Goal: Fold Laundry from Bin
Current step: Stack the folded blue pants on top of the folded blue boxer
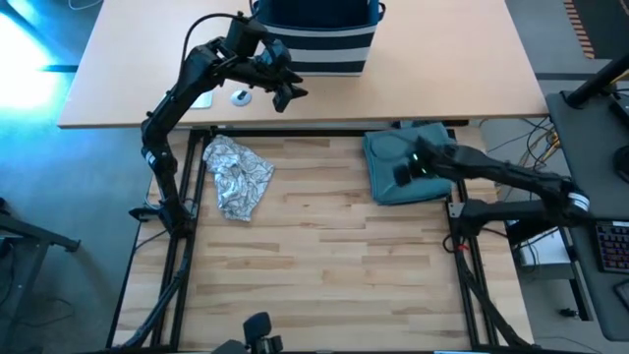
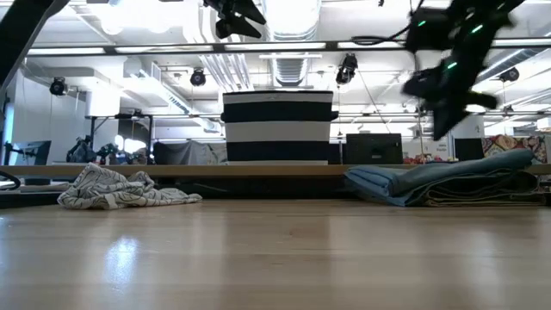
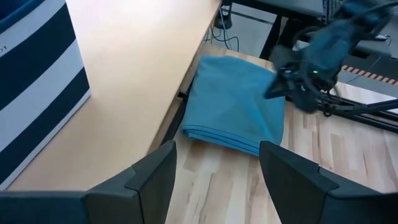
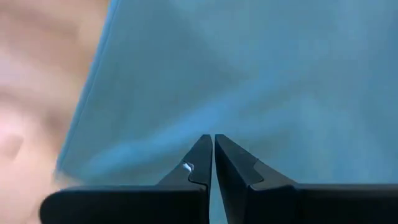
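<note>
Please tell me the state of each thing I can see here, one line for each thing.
Teal garment: folded flat, on the wooden table.
Grey-white patterned garment: crumpled, unfolded.
Bin: upright on the far table.
Left tool: open, empty, near the bin.
Right tool: shut, empty, above the teal garment.

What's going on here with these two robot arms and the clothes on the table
The robot is sorting laundry. The right gripper, jaws shut and empty, hovers over a folded teal garment lying at the right side of the wooden table. The left gripper, jaws open and empty, hangs up beside the striped bin on the lighter table behind. A crumpled grey-white patterned garment lies unfolded on the left side.
</note>
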Controlling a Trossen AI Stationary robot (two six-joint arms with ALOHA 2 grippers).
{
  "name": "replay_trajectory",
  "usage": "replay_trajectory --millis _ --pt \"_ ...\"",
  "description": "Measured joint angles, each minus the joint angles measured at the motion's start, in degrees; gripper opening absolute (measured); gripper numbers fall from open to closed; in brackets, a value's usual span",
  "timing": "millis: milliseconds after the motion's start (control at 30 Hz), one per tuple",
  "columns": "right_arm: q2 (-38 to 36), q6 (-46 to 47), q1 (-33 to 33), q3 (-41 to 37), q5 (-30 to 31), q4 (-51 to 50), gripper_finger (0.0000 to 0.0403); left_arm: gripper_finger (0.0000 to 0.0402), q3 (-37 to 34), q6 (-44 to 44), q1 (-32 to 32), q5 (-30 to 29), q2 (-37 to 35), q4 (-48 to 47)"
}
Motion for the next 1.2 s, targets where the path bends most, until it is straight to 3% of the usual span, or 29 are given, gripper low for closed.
replay_trajectory --millis 133,233,300,433,600,700,833,1000,1200 --pt "-4.1 12.2 4.6 0.0 -4.2 -16.2 0.0013 0.0213 0.0 0.0 0.0 0.5 0.1 0.4" --pt "-4.0 16.6 4.8 -1.2 -3.6 -25.1 0.0013 0.0213 0.0 -0.1 -0.2 0.5 0.2 0.5" --pt "-3.6 16.8 2.9 -3.3 -2.6 -24.8 0.0013 0.0213 0.0 -0.1 -0.3 0.5 0.2 0.5" --pt "-1.2 16.1 -1.8 -9.6 -6.6 -20.4 0.0012 0.0213 0.0 -0.9 -1.1 0.5 0.2 0.6" --pt "3.3 14.3 -5.8 -13.2 -5.5 -15.4 0.0012 0.0213 0.0 -1.5 -2.2 0.5 0.2 -0.2" --pt "4.3 13.7 -6.0 -10.9 -6.4 -17.7 0.0012 0.0213 0.0 -1.7 -3.0 0.5 0.2 -0.6" --pt "4.2 15.1 -5.7 -1.6 -7.8 -27.0 0.0012 0.0213 0.0 -2.2 -3.7 0.5 0.2 -1.1" --pt "5.2 14.7 -5.9 7.4 -9.2 -27.8 0.0012 0.0213 0.0 -2.4 -4.4 0.5 0.2 -0.4" --pt "11.4 11.6 -8.9 4.2 -6.0 -28.4 0.0012 0.0213 0.0 -1.9 -4.4 0.5 0.2 -0.1"
